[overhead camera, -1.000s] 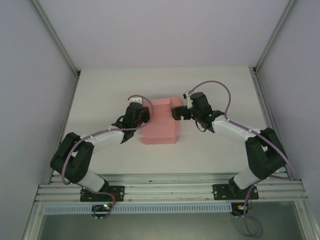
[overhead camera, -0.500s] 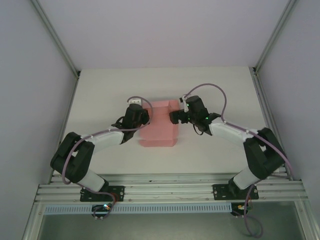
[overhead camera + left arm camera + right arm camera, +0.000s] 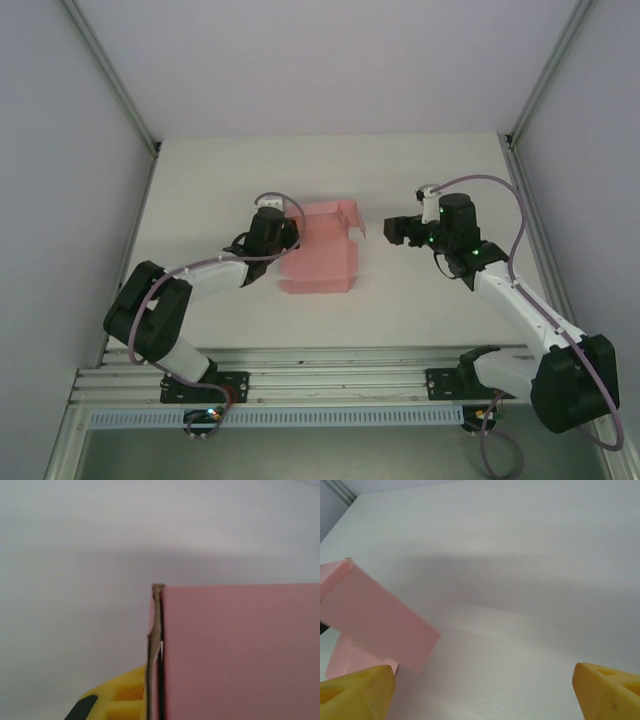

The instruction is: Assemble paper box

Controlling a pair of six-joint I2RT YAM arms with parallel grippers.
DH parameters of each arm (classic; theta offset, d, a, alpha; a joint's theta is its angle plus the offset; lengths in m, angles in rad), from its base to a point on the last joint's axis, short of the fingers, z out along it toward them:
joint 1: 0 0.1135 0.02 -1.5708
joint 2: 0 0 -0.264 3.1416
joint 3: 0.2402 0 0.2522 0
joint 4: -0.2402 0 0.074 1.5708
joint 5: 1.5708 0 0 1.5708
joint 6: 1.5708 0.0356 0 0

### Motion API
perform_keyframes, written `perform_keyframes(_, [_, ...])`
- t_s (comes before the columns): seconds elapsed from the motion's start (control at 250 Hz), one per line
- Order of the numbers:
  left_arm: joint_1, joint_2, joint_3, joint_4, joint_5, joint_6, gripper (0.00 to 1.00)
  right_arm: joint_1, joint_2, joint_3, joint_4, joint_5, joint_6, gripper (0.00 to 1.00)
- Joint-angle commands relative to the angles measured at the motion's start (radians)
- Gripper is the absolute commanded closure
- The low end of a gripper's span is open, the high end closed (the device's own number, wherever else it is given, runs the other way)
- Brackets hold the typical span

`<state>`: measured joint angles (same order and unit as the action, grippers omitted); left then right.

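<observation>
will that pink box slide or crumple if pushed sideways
Likely flexes: the paper box is thin card, judging by its slim raw edge. Its raised flap would probably bend first. Looks light, so it might slide, but the left gripper pinches one wall.

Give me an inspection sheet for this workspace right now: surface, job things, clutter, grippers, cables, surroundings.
Surface: white table.
Job's things: pink paper box, partly folded, flap raised at its far right corner.
Clutter: nothing seen.
Grippers: left gripper shut on the box's left wall; right gripper open, apart from the box.
Cables: purple cable looped over each arm.
Surroundings: pale walls, aluminium rail at the near edge.
</observation>
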<state>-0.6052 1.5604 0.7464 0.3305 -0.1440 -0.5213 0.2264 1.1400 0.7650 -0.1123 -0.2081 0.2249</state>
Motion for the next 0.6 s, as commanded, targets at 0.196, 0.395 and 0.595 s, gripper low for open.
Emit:
perform_keyframes(0.196, [-0.008, 0.001, -0.001, 0.046, 0.064, 0.040, 1.00, -0.031, 0.301, 0.179, -0.039, -0.422, -0.057, 0.40])
perform_keyframes(0.395, [-0.008, 0.008, 0.013, 0.027, 0.058, 0.034, 1.00, 0.031, 0.406, 0.258, -0.071, -0.552, -0.128, 0.45])
perform_keyframes(0.595, [-0.014, 0.010, 0.021, 0.047, 0.112, 0.033, 1.00, 0.090, 0.486, 0.313, -0.067, -0.595, -0.151, 0.45])
